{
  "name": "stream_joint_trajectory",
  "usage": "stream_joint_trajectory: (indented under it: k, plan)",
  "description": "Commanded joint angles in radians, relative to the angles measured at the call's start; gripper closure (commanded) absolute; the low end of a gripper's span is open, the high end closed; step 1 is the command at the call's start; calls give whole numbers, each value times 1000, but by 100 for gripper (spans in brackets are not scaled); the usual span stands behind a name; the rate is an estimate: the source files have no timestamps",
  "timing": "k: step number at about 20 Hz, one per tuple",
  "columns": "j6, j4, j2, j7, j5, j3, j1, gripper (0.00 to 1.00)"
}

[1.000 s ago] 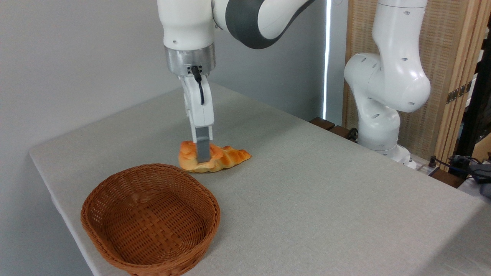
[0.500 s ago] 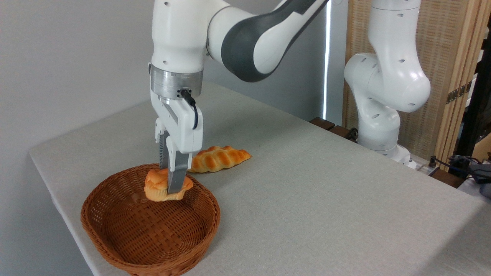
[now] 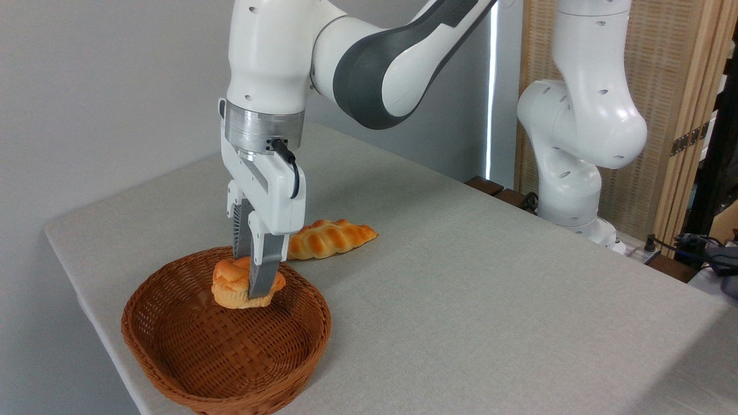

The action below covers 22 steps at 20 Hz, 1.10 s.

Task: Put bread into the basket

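The bread, a small round orange-golden bun with a paler scalloped underside, hangs over the far half of the basket. My gripper is opening to let it go, tilted a little off straight down, with one finger across the bun's front. The bun sits well above the basket's floor, inside the line of the rim. The basket is reddish-brown woven wicker, shallow, with nothing lying in it.
A longer braided golden loaf lies on the grey table just behind the basket. The arm's white base stands at the back right. The table's left edge runs close to the basket.
About two seconds ago my gripper closed on the bun on the table beside the loaf. It has since carried it left and forward over the basket, and in the last half second sank slightly lower.
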Motion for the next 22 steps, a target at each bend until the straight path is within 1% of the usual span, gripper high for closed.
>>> stream_joint_trajectory:
  k: [1, 5, 8, 12, 13, 15, 17, 19, 20, 21, 22]
  plan:
    - [11, -1, 0, -9, -17, 6, -5, 0]
    - [0, -1, 0, -9, -17, 6, -5, 0]
    - [-26, 0, -4, -7, -5, 6, -5, 0]
    - [-138, 0, -21, -9, -2, 7, -5, 0]
    - [-173, 2, -36, -9, -1, 7, -5, 0]
    - [-216, 0, -58, -12, 2, 27, -5, 0]
    - [-268, 0, -75, -29, 2, 32, -5, 0]
    - [-317, 0, -86, -65, 7, 32, -7, 0]
    - [-322, 0, -90, -102, 15, 27, -7, 0]
    - [-322, 0, -93, -165, 39, 21, -10, 0]
    - [-320, 0, -95, -226, 91, 18, -18, 0]
